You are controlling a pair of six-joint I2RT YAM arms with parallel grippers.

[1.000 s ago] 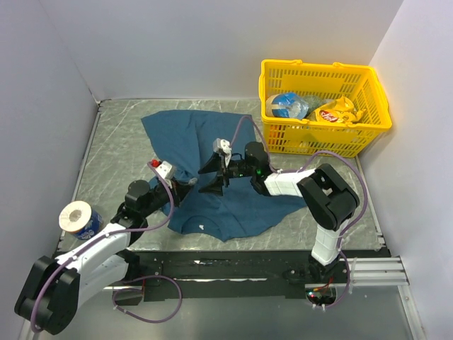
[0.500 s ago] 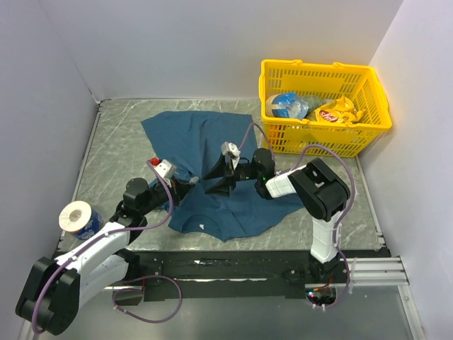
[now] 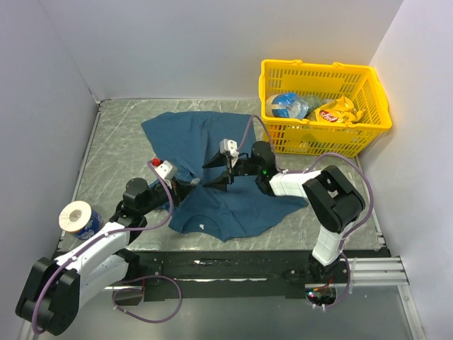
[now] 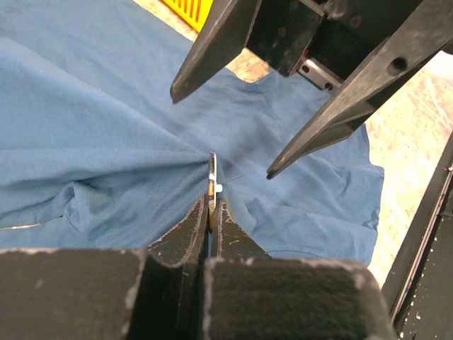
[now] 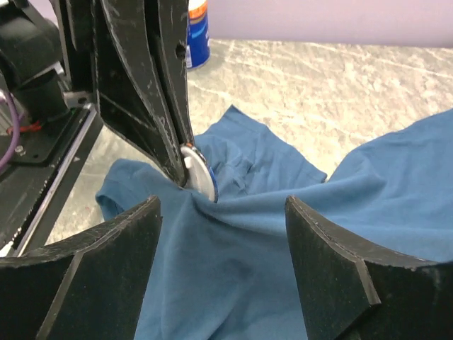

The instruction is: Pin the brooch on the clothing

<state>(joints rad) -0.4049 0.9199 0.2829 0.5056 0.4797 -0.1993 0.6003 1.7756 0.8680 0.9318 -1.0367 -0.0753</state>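
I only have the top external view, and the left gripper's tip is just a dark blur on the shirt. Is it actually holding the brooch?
Observer: Yes. The left wrist view shows the left gripper shut on the brooch, which is seen edge-on as a thin sliver.
Operator: Is it against the fabric?
Observer: In the right wrist view, the brooch's round pale face sits against a bunched ridge of the T-shirt.
Operator: And the right gripper, is it on the brooch too?
Observer: No. The right gripper is open, with its fingers spread wide. In the left wrist view, both its fingertips are clear of the brooch.
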